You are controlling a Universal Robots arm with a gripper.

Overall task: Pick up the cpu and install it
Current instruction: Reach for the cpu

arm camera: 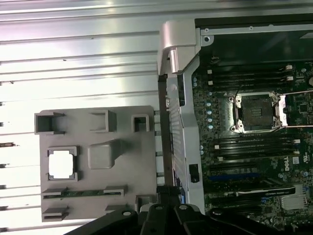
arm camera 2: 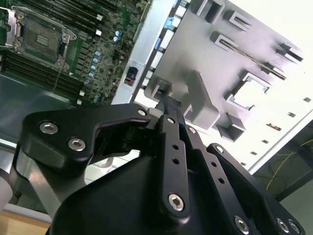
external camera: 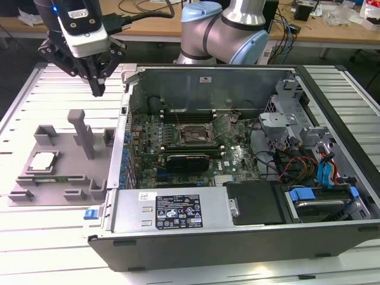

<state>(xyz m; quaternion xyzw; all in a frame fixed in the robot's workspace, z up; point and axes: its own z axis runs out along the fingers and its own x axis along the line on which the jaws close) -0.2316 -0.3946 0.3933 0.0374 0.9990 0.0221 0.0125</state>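
Observation:
The cpu (external camera: 43,161) is a small silvery square lying flat in a pocket of a grey holder plate (external camera: 65,178), left of the computer case in the exterior view. It also appears in the first wrist view as a bright square (arm camera: 62,164). My gripper (external camera: 97,89) hangs above the holder's far end, well above and to the exterior view's right of the cpu. Its black fingers (arm camera 2: 168,117) meet at the tips with nothing between them. The empty square socket (external camera: 196,134) sits on the motherboard inside the case, and both wrist views show that socket (arm camera: 257,112) (arm camera 2: 41,36).
The open computer case (external camera: 237,231) fills the table's middle and right, with a black card (external camera: 187,160), cables (external camera: 291,163) and drive bays inside. A tall grey post (external camera: 81,132) rises from the holder near the cpu. The arm's base (external camera: 222,32) stands behind the case.

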